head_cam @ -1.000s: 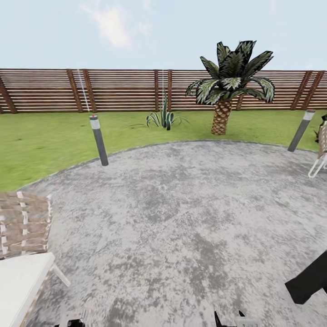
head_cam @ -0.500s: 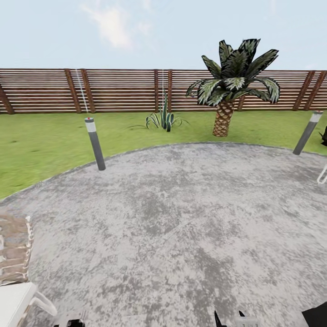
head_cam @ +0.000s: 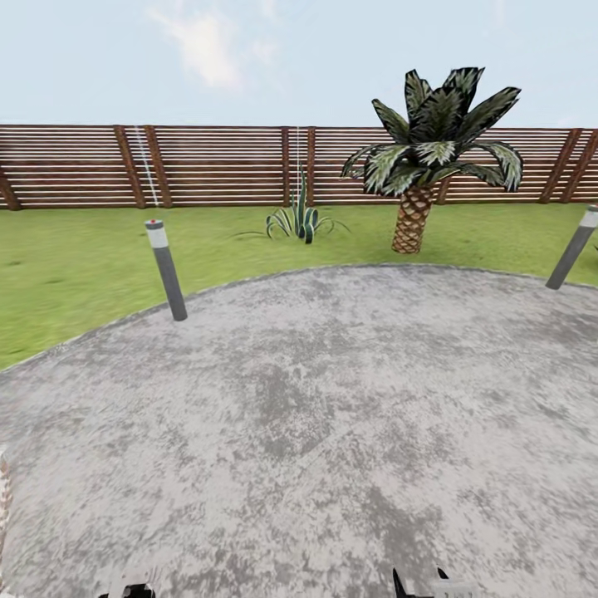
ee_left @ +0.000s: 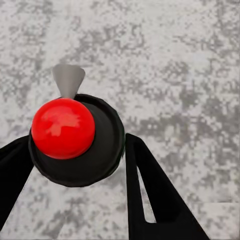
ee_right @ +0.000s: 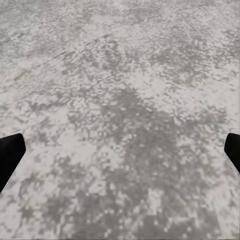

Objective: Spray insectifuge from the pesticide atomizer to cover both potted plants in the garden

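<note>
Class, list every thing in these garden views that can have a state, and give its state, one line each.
Atomizer: gripped between the left gripper's fingers, seen from above, over the paving.
Left gripper: shut on the atomizer.
Right gripper: open, empty, over paving.
Left post: standing at the paving's edge.
Right post: standing at the paving's edge.
Palm: standing on the lawn.

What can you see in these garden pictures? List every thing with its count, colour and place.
fence: one, brown slats, behind the lawn
lawn: one, green, around the paving
paving: one, mottled grey, foreground
palm: one, dark green, lawn at right
spiky plant: one, green, lawn before the fence
lamp posts: two, grey, paving's edge
pesticide atomizer: one, dark with red cap and grey nozzle, above the paving
left claw: one, black, closed on the atomizer
right claw: one, black, open over paving
</note>
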Robot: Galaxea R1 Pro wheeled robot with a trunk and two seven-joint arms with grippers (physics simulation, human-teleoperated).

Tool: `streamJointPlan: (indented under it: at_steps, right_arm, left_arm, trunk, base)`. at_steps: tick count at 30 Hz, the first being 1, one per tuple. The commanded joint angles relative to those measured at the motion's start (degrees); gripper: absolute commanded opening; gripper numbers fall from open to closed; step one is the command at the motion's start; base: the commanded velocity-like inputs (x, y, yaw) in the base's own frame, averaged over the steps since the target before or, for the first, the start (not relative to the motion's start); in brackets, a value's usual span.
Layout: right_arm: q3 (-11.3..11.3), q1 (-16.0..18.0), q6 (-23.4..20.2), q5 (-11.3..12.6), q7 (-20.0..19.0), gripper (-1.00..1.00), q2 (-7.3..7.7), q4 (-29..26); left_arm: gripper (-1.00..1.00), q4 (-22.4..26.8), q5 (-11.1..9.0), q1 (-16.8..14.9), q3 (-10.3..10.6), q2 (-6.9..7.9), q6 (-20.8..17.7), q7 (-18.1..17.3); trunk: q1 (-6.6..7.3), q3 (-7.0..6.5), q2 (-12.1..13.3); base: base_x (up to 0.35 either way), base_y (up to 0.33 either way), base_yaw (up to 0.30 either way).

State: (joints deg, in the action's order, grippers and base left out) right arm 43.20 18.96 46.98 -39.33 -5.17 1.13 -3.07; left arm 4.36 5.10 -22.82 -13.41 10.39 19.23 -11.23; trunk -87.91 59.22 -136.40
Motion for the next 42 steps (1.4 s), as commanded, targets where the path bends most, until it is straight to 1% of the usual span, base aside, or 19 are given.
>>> streamJointPlan:
  at_steps: [1, 24, 29, 42]
  right_arm:
    - [0.5, 0.0, 0.2, 0.0, -0.5, 1.0, 0.01, 0.0]
    - [0.5, 0.0, 0.2, 0.0, -0.5, 1.0, 0.01, 0.1]
    - [0.5, 0.0, 0.2, 0.0, -0.5, 1.0, 0.01, 0.1]
    - [0.5, 0.0, 0.2, 0.0, -0.5, 1.0, 0.01, 0.1]
  left_arm:
    - [-1.0, 0.0, 0.5, 0.0, -0.5, 0.0, 0.2, -0.2]
    - [-1.0, 0.0, 0.5, 0.0, -0.5, -0.02, 0.2, -0.2]
    - [-1.0, 0.0, 0.5, 0.0, -0.5, -0.02, 0.2, -0.2]
    - [-1.0, 0.0, 0.5, 0.0, -0.5, -0.02, 0.2, -0.2]
  trunk:
    - [-0.02, 0.05, 0.0]
    - [-0.02, 0.05, 0.0]
    - [-0.02, 0.05, 0.0]
    - [-0.02, 0.05, 0.0]
  base:
    - [0.34, 0.0, 0.0]
    - [0.339, 0.0, 0.012]
    - [0.339, 0.0, 0.194]
    - [0.34, -0.046, 0.271]
